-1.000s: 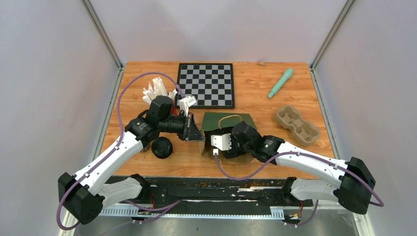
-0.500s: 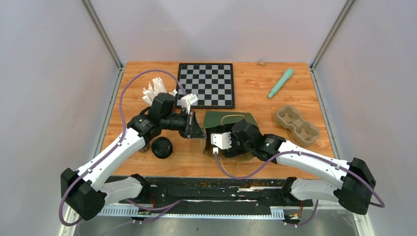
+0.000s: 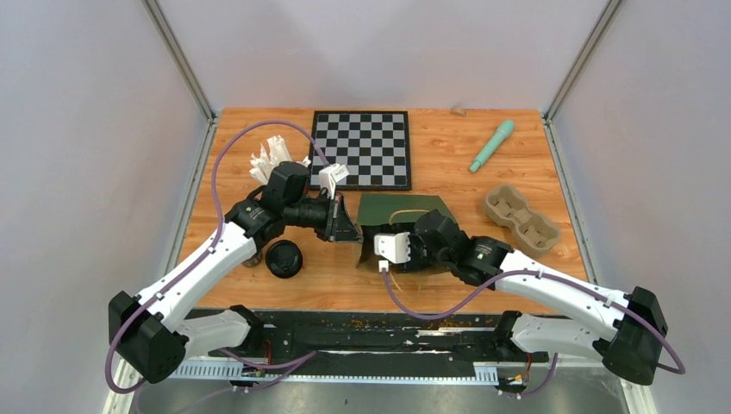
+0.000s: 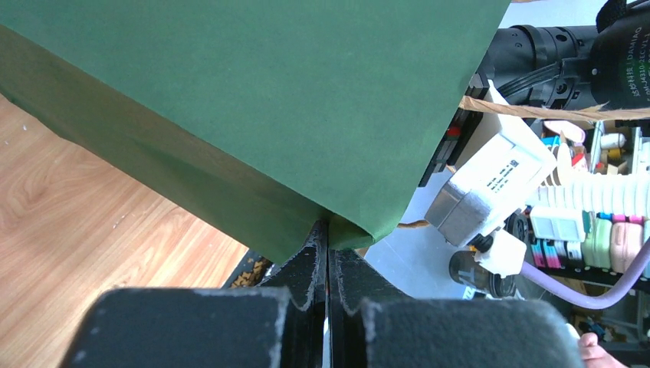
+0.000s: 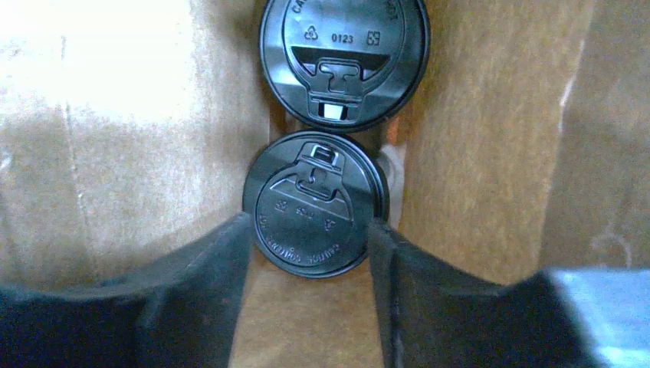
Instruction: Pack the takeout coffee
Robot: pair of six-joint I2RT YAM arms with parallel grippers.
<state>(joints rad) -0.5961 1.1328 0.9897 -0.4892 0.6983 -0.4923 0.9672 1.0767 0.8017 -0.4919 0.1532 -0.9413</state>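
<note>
Paper bag (image 4: pixel 268 100) is pinched at its edge by left gripper (image 4: pixel 328 230); coffee cup (image 5: pixel 314 207) is flanked, perhaps gripped, by right gripper (image 5: pixel 309 234).

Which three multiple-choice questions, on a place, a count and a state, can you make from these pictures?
1. Where is the coffee cup outside the green paper bag? A on the table beside the left arm; B at the far right corner; C at the far edge.
2. How many black lids show inside the bag? A one; B two; C three.
3. How is the left tool? A wide open; B shut on nothing; C shut on the bag's edge.
Key: A, it stands by that arm; B, the right wrist view shows a second lid too; C, it pinches the green fold.
</note>
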